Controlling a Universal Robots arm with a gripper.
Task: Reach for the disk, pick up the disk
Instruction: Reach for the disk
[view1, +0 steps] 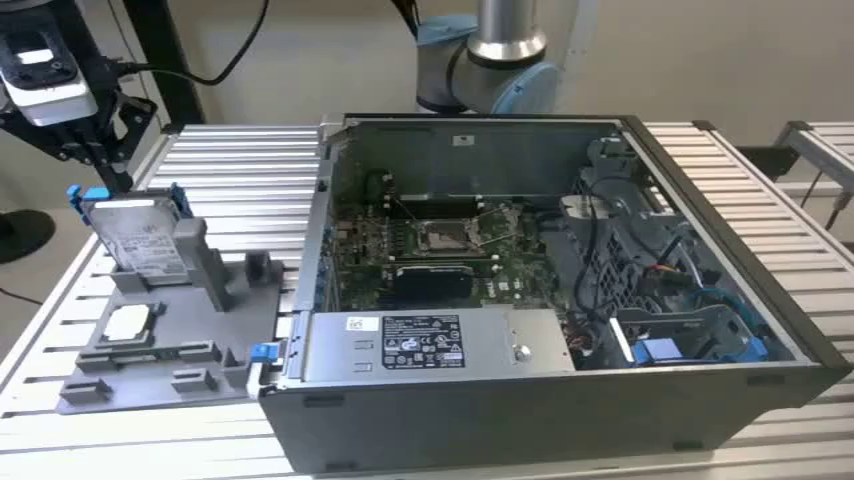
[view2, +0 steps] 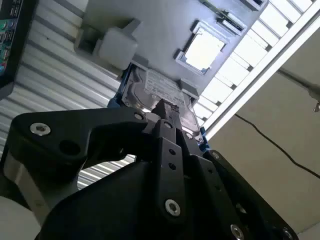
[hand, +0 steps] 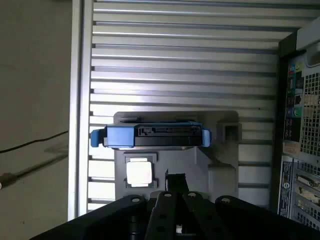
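One claw (hand: 175, 177) near one disk (hand: 150, 136).

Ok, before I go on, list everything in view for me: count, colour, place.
disk: one, silver-grey in a blue bracket, upright in the holder, exterior view's left.
holder: one, grey, on the table beside the computer case.
square chip: one, silver, flat in the holder in front of the disk.
computer case: one, dark grey, open, mid-table.
labelled box: one, silver, inside the case at its near wall.
loose bracket: one, blue, inside the case, exterior view's right.
table: one, silver, slatted.
arm: one, silver and light blue, behind the case.
tool: one, black, shut, close above the disk, apart from it.
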